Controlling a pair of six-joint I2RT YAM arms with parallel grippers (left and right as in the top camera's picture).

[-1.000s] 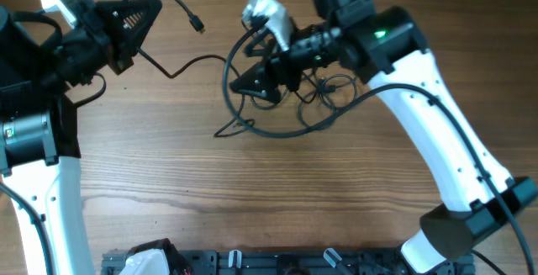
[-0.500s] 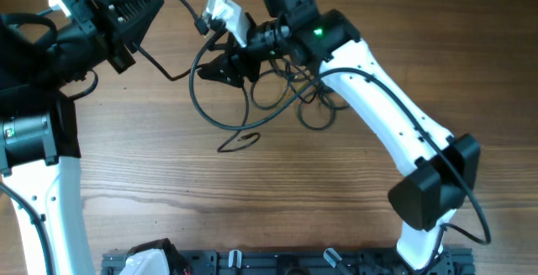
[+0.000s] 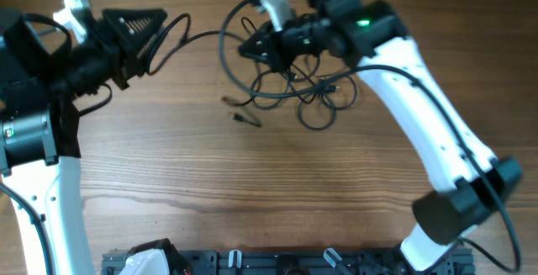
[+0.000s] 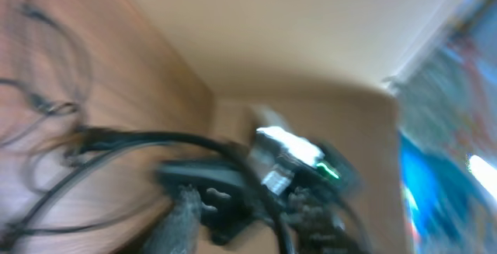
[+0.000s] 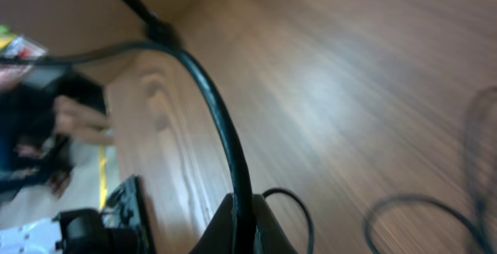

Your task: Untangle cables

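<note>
The cables [image 3: 313, 98] are seen heaped in overlapping loops on the bench [image 3: 252, 182]. One strand is pinched by the right gripper [image 3: 250, 50] and another is drawn toward the left gripper [image 3: 155, 23], whose state cannot be told. Most untangling is judged undone.

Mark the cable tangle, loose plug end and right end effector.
cable tangle [image 3: 304, 92], overhead view, where loops cross
loose plug end [image 3: 246, 120], overhead view, plug body
right end effector [image 3: 245, 50], overhead view, between fingertips

The cables [image 3: 313, 98] sprawl around the middle of the tabletop [image 3: 252, 191]; from them to the near edge, bare wood leaves open passage.
</note>
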